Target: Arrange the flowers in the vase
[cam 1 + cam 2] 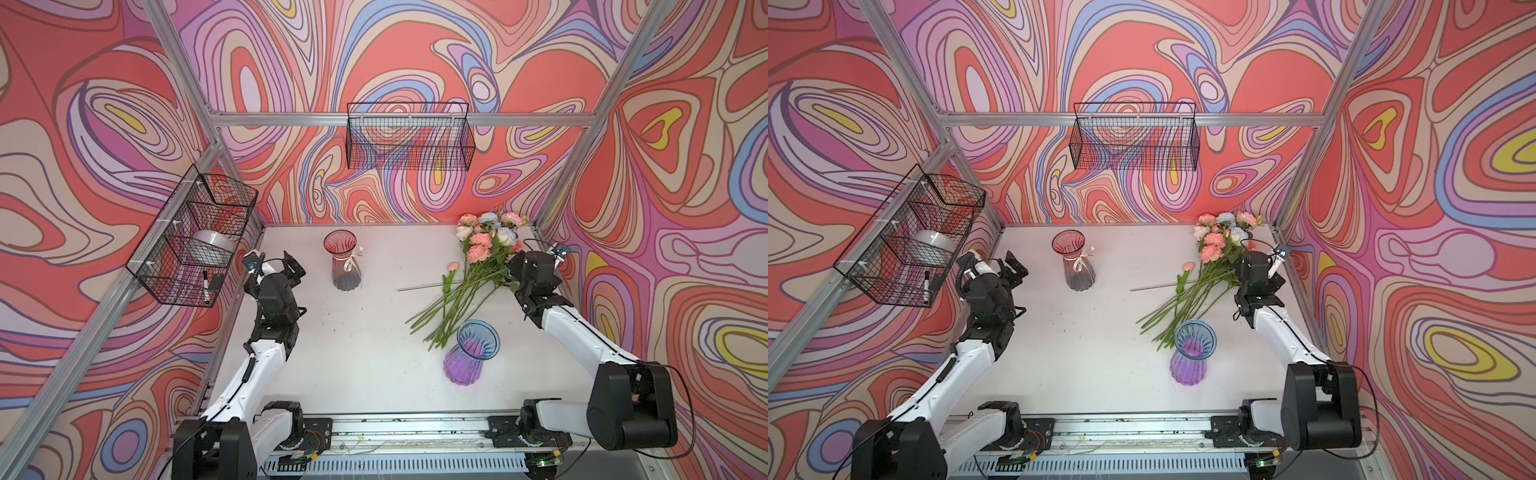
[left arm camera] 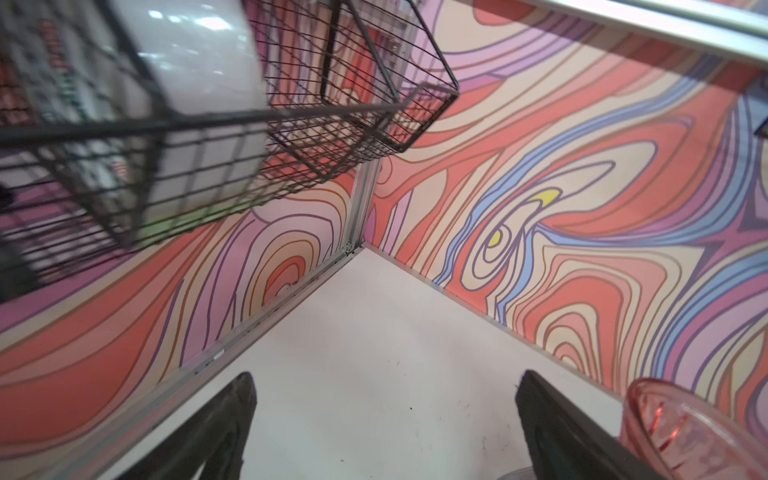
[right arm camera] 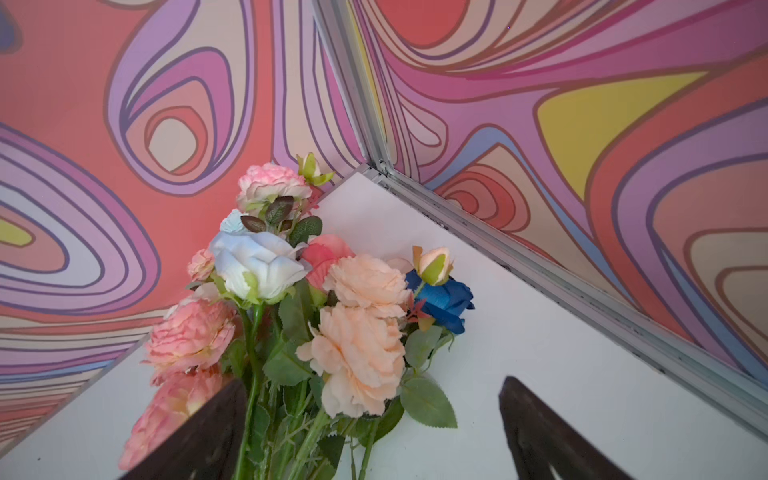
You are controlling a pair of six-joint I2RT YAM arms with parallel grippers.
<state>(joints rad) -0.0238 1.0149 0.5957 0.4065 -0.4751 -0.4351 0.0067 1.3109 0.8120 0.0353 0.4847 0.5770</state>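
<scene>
The right gripper [image 3: 372, 381] stands wide open and holds nothing. The flowers [image 3: 357, 332] lie on the table [image 1: 353, 353] directly beneath and ahead of it. One of its fingers [image 3: 208, 428] hangs over the stems, while the second is over bare table beside the bunch. The blooms point ahead of the gripper toward the back corner, and the cut stem ends trail behind it to the upright blue vase [image 1: 473, 353]. A single pink bud [image 1: 453, 266] lies just beside the bunch, on its far side from the gripper.

The left gripper [image 2: 384, 378] is also wide open and empty, above bare table, with a wire basket [image 2: 353, 137] overhead. The pink vase [image 1: 345, 262] stands upright close to its inner finger [image 2: 561, 424]; I cannot tell whether they touch.
</scene>
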